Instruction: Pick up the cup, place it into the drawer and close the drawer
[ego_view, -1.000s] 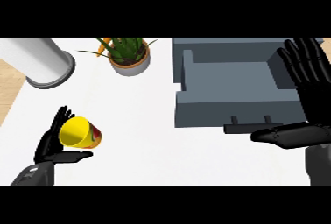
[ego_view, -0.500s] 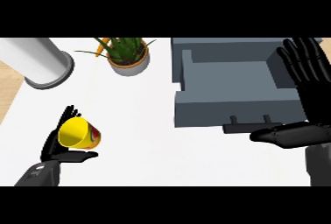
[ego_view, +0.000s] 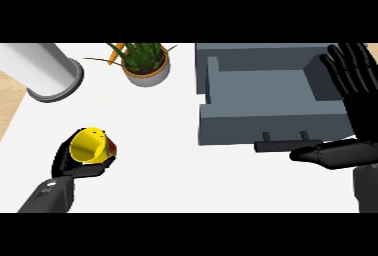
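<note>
White counter (ego_view: 170, 170) is filling the view, with wood floor (ego_view: 6, 107) showing far left of the open grey drawer (ego_view: 273, 127). Well left of the drawer, the left hand (ego_view: 80, 169) is curling round the yellow cup (ego_view: 90, 145), its fingers wrapping closer than half a second ago. The right hand (ego_view: 362, 107) is resting wide, fingers straight, at the drawer's right side.

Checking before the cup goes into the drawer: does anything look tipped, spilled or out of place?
Only the cup stands out: it looks tilted in the left hand, whose fingers curl round it. No spill shows. The drawer is open, the potted plant upright, and the right hand rests open at the view's right.
</note>
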